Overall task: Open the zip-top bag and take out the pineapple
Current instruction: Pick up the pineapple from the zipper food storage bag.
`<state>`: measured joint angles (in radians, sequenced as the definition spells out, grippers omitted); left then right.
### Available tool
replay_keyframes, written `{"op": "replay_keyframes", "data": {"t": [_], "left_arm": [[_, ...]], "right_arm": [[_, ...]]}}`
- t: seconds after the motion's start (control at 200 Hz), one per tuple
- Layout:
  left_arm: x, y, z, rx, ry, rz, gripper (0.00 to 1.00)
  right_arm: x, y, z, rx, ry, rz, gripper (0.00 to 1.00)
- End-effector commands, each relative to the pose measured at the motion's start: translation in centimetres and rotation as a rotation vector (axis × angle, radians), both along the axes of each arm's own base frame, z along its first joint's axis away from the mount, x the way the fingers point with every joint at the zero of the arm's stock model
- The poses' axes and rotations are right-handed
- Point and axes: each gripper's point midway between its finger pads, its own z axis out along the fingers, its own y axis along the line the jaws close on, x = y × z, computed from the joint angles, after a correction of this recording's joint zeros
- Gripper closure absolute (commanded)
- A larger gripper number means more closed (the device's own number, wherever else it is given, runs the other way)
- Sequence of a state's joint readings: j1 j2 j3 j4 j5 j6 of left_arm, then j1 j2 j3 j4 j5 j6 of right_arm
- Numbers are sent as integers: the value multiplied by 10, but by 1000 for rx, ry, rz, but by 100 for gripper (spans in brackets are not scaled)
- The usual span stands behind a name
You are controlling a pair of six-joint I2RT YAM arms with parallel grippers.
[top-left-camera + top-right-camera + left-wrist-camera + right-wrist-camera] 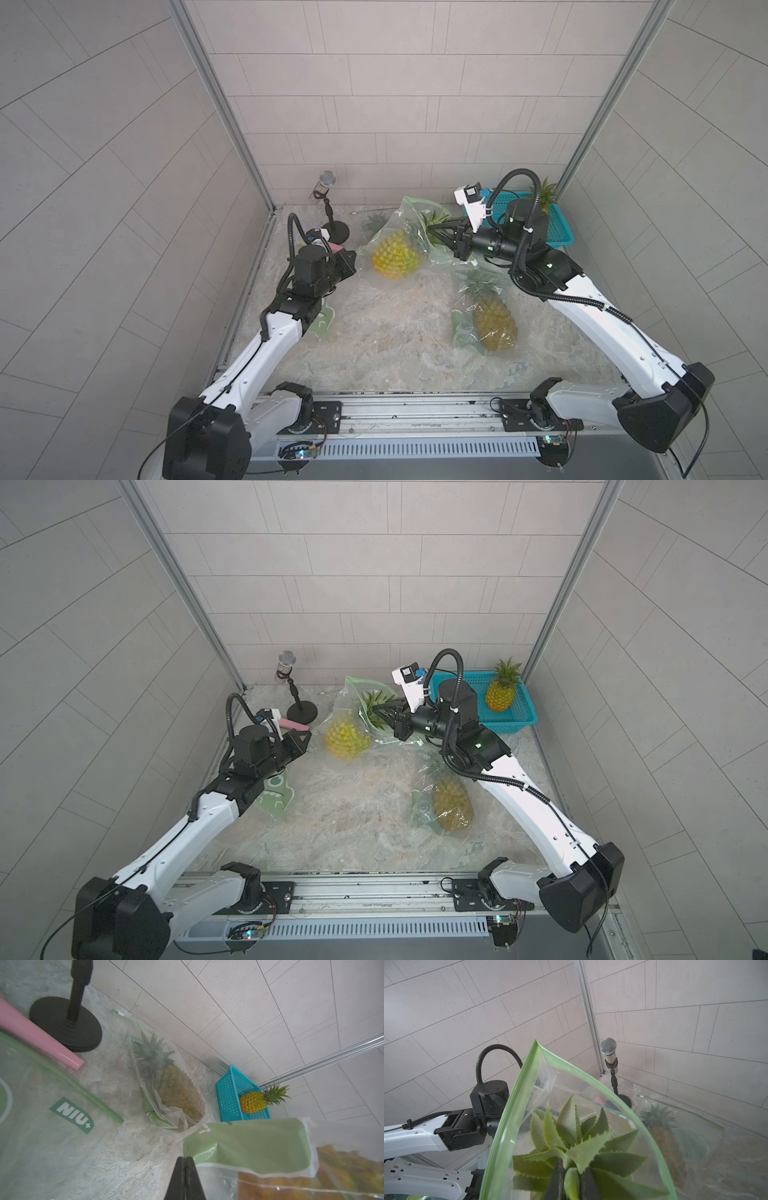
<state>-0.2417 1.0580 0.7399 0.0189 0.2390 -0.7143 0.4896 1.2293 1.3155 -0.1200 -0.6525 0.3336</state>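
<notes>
A clear zip-top bag (409,216) with green trim hangs between my two grippers at the back centre, its mouth (512,1105) open. Inside it is the yellow pineapple (397,255) (347,739). My right gripper (572,1169) (434,227) reaches into the mouth and is shut on a leaf of the pineapple's green crown (571,1136). My left gripper (185,1158) (355,259) is shut on the bag's green bottom corner (249,1140). The fruit's body shows orange through the plastic (311,1178) in the left wrist view.
A second bagged pineapple (494,324) lies front right and another (174,1088) by the back wall. A flat green-printed bag (276,793) lies under my left arm. A teal basket (519,717) holds a pineapple (500,696). At back left stand a microphone (328,180) and a pink tube (295,725).
</notes>
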Motion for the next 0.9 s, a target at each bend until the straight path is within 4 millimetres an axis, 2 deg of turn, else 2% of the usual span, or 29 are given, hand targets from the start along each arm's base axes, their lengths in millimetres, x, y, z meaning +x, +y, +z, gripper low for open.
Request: {"op": "replay_keyframes", "data": {"t": [0.0, 0.355, 0.595, 0.891], "left_arm": [[-8, 18, -8, 148, 8, 19, 100], [-16, 32, -6, 301, -12, -7, 100], [-17, 35, -4, 322, -15, -13, 100], [-16, 48, -10, 310, 9, 41, 100]], "right_arm": [[-21, -14, 69, 114, -240, -13, 100], [-34, -23, 86, 163, -306, -27, 100], [-40, -27, 92, 182, -326, -30, 100], [-51, -35, 105, 215, -359, -38, 100]]}}
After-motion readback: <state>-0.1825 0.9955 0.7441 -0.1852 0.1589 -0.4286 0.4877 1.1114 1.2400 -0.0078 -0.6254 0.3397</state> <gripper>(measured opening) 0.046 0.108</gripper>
